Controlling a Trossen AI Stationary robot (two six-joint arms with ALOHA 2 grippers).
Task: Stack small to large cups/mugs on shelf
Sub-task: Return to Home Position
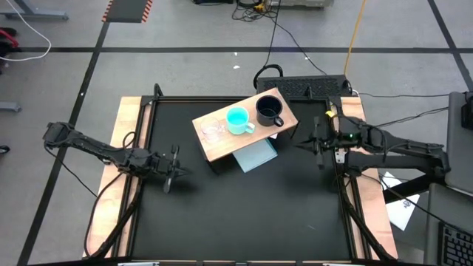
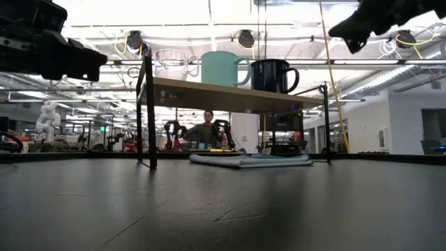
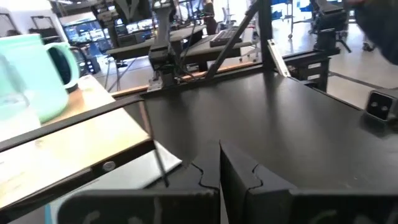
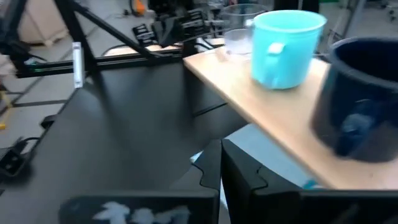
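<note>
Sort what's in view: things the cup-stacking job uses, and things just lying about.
Job: glass cup, turquoise mug, black mug, all standing on the wooden shelf.
Lying about: pale blue-grey sheet under the shelf, white papers beside the table, cables on the floor.

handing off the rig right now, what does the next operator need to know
Left gripper: fingers shut, empty, over the left side of the table, clear of the shelf.
Right gripper: fingers shut, empty, off the shelf's end nearest the black mug.
Shelf: glass cup, turquoise mug and black mug stand upright in one row, small to large.
Done: all three are placed.
Left: probably only parking both arms at home.
</note>
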